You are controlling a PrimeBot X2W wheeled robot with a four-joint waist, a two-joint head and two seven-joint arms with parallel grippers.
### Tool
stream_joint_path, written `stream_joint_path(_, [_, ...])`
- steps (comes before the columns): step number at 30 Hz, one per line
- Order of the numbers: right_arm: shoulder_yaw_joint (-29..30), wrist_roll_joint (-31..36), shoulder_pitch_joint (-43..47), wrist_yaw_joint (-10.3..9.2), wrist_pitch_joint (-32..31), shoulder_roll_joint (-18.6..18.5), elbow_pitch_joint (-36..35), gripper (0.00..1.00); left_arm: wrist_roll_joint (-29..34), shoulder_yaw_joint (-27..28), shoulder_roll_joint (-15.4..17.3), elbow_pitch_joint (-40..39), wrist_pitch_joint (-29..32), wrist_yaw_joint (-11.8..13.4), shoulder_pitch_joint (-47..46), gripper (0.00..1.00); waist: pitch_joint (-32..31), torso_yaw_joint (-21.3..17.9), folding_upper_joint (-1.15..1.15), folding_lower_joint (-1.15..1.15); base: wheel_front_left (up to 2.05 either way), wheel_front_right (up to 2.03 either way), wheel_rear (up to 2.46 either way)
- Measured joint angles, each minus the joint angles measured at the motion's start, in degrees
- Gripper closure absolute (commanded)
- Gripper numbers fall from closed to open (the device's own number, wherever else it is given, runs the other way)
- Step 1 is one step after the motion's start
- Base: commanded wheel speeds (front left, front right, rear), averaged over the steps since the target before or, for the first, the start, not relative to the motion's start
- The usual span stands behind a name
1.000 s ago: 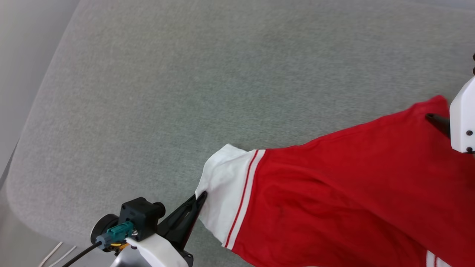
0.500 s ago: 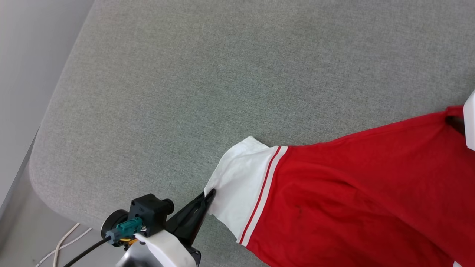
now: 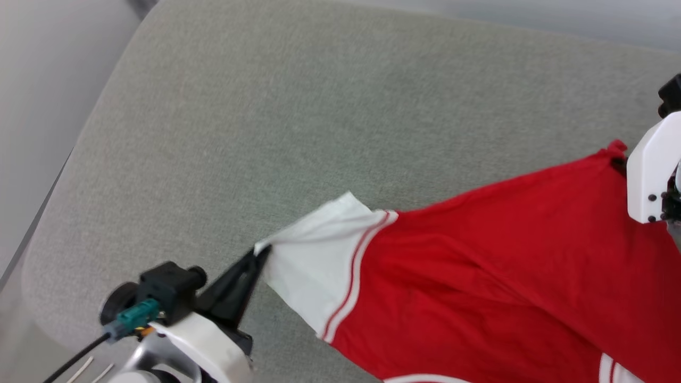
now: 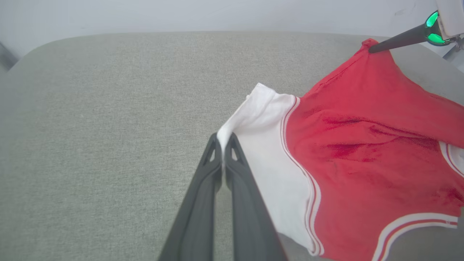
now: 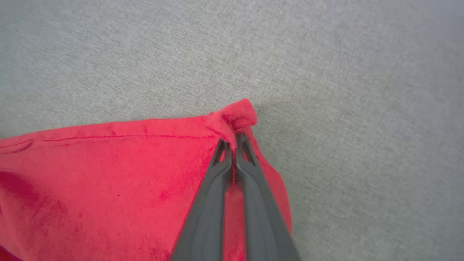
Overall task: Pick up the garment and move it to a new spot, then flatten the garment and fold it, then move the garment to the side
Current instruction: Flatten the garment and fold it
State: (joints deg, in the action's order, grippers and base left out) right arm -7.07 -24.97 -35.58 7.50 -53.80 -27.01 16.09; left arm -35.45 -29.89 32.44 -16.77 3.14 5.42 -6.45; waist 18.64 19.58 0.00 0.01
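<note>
Dark-grey fingers of the left end effector point(image 4: 224, 140) are pinched together on the cuff edge of the white sleeve point(image 3: 314, 266), with a thin fold of cloth between the tips. The right end effector point(image 5: 232, 142) is likewise clamped on a bunched red corner point(image 5: 233, 116); we cannot tell which part of the shirt that corner is.

Between the two grips the garment point(image 3: 479, 276) hangs stretched. Its taut upper edge runs from the sleeve at our left across to the red corner at our right, and that is the long axis for now. The body falls away below that line, toward the robot. Striped neckline trim point(image 4: 417, 221) shows low at the near side in the left wrist view.

Beyond the cloth lies the grey fabric-covered worktop point(image 3: 319, 133), which is bare ahead and to the left.

Our judgement is that the carry is under way. Laying the garment flat calls for both arms to lower together and keep that edge tight. The sleeve grip looks thin and could slip.
</note>
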Motion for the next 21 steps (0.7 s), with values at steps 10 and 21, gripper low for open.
stream_joint_path(10, [-2.38,-6.79,-1.73,0.0,7.19,-1.94,-7.61,1.0,0.84,7.91,4.0,-4.99,-1.89,3.18,-3.61,1.0,-8.32,-6.79,0.0,-0.01,0.0,0.0,0.0])
stream_joint_path(21, [0.12,-8.54,-0.27,0.0,14.05,-0.75,-18.92,1.0,-0.27,14.88,5.32,-8.48,-2.5,5.27,-10.66,1.0,-14.5,-15.13,0.0,-0.01,0.0,0.0,0.0])
